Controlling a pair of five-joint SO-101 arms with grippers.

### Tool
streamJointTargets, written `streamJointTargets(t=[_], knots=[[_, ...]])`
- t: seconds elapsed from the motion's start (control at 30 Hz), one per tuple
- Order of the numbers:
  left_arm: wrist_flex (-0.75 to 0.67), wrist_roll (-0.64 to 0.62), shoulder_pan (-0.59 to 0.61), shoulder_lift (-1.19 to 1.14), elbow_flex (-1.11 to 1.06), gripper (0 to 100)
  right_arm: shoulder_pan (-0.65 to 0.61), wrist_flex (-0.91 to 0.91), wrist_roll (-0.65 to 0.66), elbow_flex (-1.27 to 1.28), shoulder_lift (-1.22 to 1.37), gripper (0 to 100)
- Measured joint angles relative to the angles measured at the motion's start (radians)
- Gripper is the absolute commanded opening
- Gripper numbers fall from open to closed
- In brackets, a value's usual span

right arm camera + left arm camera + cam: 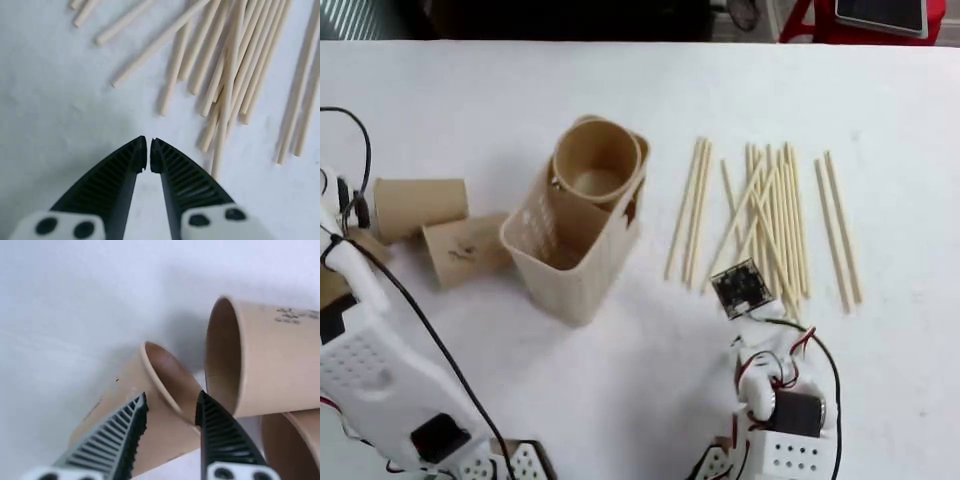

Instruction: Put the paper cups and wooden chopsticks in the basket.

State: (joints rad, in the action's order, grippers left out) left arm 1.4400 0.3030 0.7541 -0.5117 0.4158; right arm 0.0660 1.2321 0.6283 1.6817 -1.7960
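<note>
No legible txt, cup (272, 357) print too blurry

Left hand (171, 400) is spread across the rim of a tipped paper cup (167, 372); second cup (265, 355) and third cup (290, 447) are laid alongside.

high: we look steeply down on the tabletop (620, 380) from well above, far off | left wrist: we sit close behind the left claw (171, 402), facing paper cups (260, 355) lying sideways | right wrist: close behind the right claw (149, 150), facing down on chopsticks (225, 75) | shared: cups at high frame's left, chopsticks at its right centre
</note>
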Motion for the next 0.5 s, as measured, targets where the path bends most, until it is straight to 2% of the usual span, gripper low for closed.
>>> streamJointTargets(t=[0.1,0.4,0.5], knots=[[0.000,0.003,0.000,0.000,0.000,16,0.000,0.000,0.000,0.000,0.000,2.8],[0.066,0.005,-0.035,0.003,-0.003,3,0.000,0.000,0.000,0.000,0.000,2.8],[0.081,0.002,-0.041,0.002,-0.006,2,0.000,0.000,0.000,0.000,0.000,2.8]])
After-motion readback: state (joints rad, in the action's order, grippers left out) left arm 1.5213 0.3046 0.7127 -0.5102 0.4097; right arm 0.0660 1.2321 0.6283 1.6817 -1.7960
